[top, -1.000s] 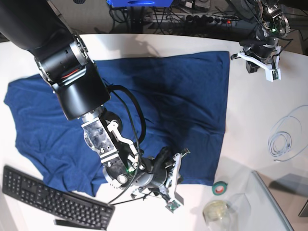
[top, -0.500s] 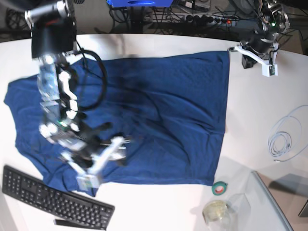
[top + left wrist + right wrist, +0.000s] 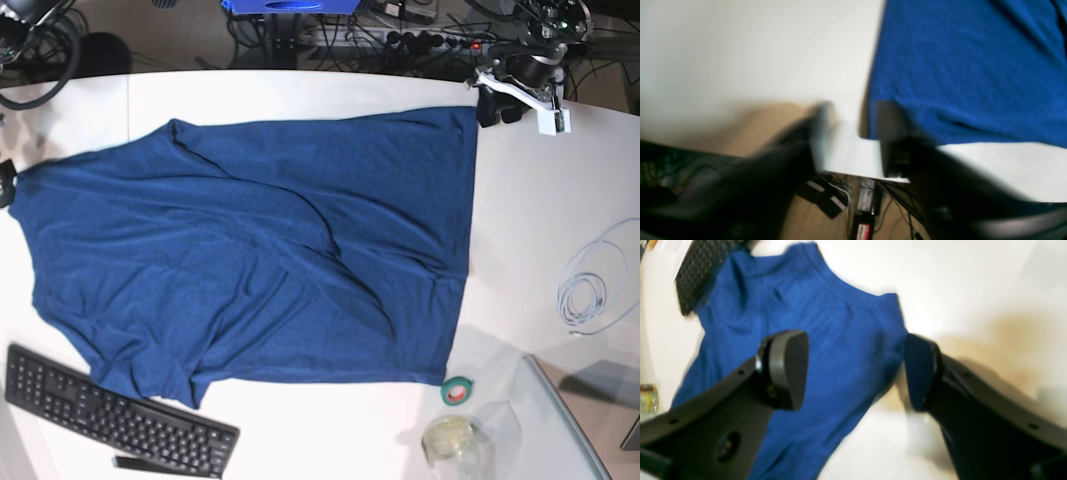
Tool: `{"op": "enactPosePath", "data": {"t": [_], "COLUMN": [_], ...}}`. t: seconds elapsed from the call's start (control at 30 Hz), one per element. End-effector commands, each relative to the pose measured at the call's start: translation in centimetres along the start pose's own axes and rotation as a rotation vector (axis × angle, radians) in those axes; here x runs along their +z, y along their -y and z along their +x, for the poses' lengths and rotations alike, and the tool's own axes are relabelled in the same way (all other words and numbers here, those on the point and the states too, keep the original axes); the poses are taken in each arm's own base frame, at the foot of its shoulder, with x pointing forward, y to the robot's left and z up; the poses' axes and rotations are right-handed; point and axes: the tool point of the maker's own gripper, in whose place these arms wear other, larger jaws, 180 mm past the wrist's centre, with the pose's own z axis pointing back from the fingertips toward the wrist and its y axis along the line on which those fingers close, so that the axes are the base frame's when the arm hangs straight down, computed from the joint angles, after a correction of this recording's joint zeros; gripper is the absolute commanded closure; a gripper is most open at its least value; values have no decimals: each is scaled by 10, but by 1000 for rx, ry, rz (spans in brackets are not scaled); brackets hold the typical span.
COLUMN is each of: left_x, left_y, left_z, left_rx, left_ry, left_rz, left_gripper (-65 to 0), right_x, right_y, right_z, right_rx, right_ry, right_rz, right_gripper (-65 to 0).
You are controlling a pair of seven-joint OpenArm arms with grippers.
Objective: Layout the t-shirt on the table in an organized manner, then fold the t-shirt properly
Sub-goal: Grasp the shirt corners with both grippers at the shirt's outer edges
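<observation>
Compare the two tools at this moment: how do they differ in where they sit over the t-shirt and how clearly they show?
The left tool sits at the t-shirt's corner by the table edge; the right tool hovers over another shirt corner, away from the keyboard. The left tool is heavily blurred; the right tool's pads show fairly sharply. Both are open and hold nothing.

My t-shirt [image 3: 250, 250] is plain navy blue, no print, on a white desk [image 3: 540, 200]; beside it I see a black keyboard [image 3: 110, 410], a green tape roll [image 3: 457, 391] and a pale blue-white cable coil [image 3: 590, 280]
</observation>
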Motion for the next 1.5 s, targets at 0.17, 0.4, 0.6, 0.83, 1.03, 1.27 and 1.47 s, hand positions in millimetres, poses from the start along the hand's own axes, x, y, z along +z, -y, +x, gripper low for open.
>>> {"op": "enactPosePath", "data": {"t": [0.17,0.4,0.6,0.83,1.03,1.27,1.47], "left_x": [5,3,-4,-18,-19,-32,-32], "left_y": [-5,-5,-5,30,35,37,35], "left_z": [8,8,-9,-15,-16,-31,-30], "left_rx": [-1,193,240,206,212,275,274], "left_ry": [34,116,78,32,32,-5,-2], "left_rz": [4,-75,-82,-174,-185,-194,-193], "left_gripper": [-411,-411,-411,-411,-411,-309,0], "right_x": [-21,-25,-25,-31,-32,-37,-39], "right_y": [26,29,31,19,16,8,8], "right_z": [-12,-35,-38,-51,-53,-45,-38], "right_rx": [-55,-61,-65,-20,-21,-21,-24], "right_ry": [-73,-127,-137,-186,-189,-159,-118], "right_rz": [16,42,38,60,67,84,85], "right_gripper": [-420,-420,-420,-420,-420,-420,-410]}}
